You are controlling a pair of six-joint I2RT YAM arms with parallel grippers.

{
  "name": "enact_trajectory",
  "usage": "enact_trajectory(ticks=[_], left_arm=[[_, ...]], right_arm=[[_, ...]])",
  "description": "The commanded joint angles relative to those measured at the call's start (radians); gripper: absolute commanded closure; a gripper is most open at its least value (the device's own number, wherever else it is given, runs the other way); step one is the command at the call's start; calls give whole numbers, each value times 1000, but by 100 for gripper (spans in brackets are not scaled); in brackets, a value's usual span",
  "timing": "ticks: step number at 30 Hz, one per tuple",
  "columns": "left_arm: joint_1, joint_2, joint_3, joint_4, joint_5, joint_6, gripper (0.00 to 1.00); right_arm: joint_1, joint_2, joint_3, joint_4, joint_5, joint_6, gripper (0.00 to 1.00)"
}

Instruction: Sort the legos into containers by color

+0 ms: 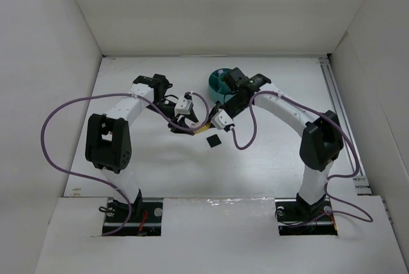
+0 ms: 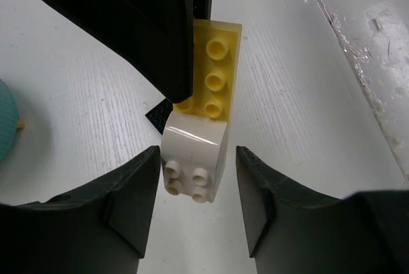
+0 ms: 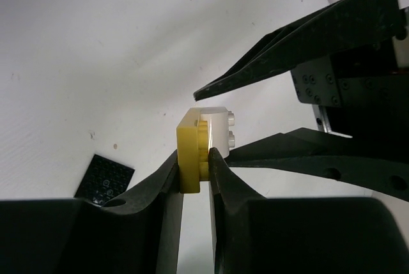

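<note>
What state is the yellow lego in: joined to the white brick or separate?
Joined. The yellow lego, clamped in the right tool, sits flush against the white brick; neither wrist view shows a gap.

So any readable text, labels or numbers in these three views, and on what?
None legible in any view.
Studs of the yellow brick and the white brick: no lettering can be made out.
The black plate and the teal dish: no markings visible.
</note>
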Motion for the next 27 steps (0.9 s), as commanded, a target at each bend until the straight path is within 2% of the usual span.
enact_trajectory(ticks=[1,10,12,15,20,27], left_arm=[[11,-16,40,-30,24,34,51],[11,-7,49,-30,24,34,52],[11,-7,49,-30,24,34,44],[11,4,58,-30,24,34,37],[1,15,58,-30,15,23,37],[-8,15,58,-30,5,23,46]], right_arm=[[10,-39,-6,-21,6,-167,100],[10,-49,-26,-9,15,-167,100],[10,-49,-26,0,15,-167,100],[10,-49,-26,10,5,-167,100],[19,-49,-26,19,5,-167,100],[19,-39,-16,40,-4,-167,100]])
